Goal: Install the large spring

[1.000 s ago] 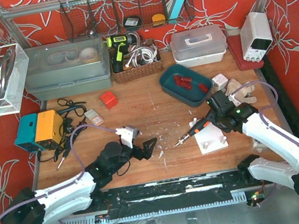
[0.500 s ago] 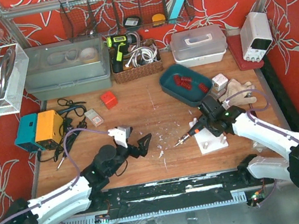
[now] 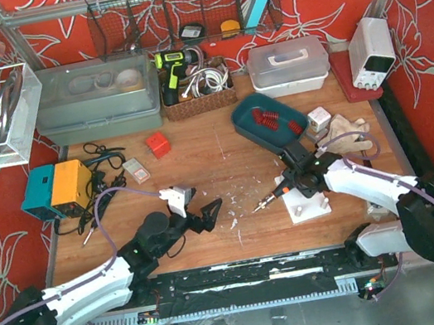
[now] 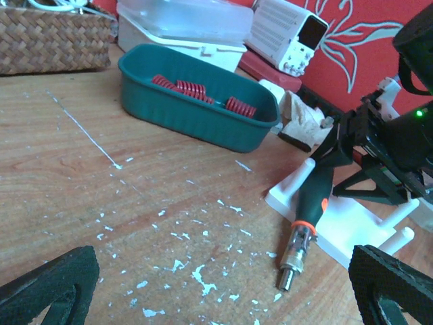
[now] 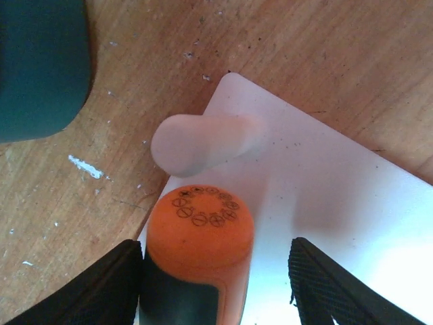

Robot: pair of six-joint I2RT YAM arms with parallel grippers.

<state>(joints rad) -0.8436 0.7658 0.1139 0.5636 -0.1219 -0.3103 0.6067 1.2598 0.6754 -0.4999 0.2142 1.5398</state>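
Observation:
Several red springs [image 3: 266, 117] lie in a teal tray [image 3: 236, 119] at the back right; they also show in the left wrist view [image 4: 189, 89] inside the tray [image 4: 196, 118]. A white peg fixture [image 3: 308, 201] [image 4: 338, 233] [image 5: 338, 203] lies in front of it, with its pegs standing upright. A green and orange screwdriver [image 3: 277, 192] [image 4: 314, 196] [image 5: 199, 230] rests partly on the fixture. My right gripper [image 3: 294, 178] [image 5: 216, 284] is open and straddles the screwdriver's handle end, the left finger against its side. My left gripper [image 3: 207, 213] [image 4: 220, 291] is open and empty, well above the table, left of the screwdriver tip.
A white lidded box [image 3: 288, 66], a power supply [image 3: 371, 51], a wicker basket [image 3: 198, 94] and a grey bin [image 3: 97, 99] line the back. A red block [image 3: 158, 144], an orange and teal device [image 3: 58, 189], cables and gloves [image 3: 346, 130] are nearby. White flakes [image 4: 196, 274] litter the wood.
My right gripper has moved left along the fixture to the screwdriver's handle end. My left gripper has barely moved and stays open.

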